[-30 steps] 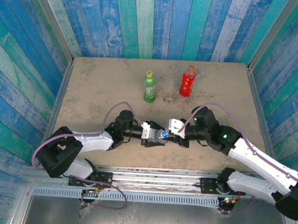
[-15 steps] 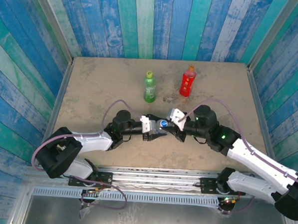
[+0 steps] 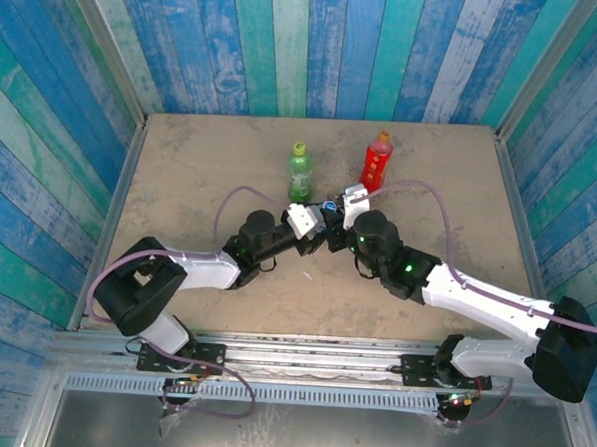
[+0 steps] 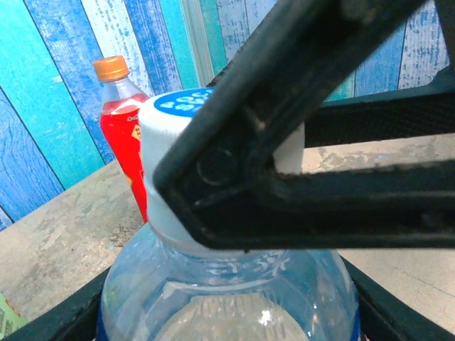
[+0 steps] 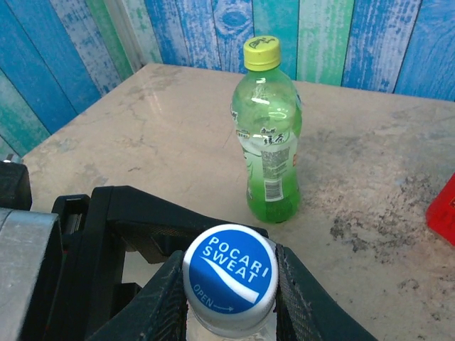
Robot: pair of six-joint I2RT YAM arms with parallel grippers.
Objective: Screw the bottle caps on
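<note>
The clear bottle is held near the middle of the counter, just in front of the two other bottles. Its rounded shoulders fill the space between the left fingers, which are clamped on its body from either side. On its neck sits the blue cap, white-sided and printed "POCARI SWEAT" on top. The right fingers are pressed against opposite sides of it, grasping the cap from the side. In the left wrist view, one dark right finger crosses diagonally in front of the cap and hides part of it. Beyond this pair, the green bottle stands upright on the counter with its yellow-green cap on. The red bottle also stands upright, to the right of the green one and a little apart from it, with its orange cap on. Seen from above, both arms reach in from the near edge and meet at the clear bottle, with the painted plank walls closing in the counter behind.
</note>
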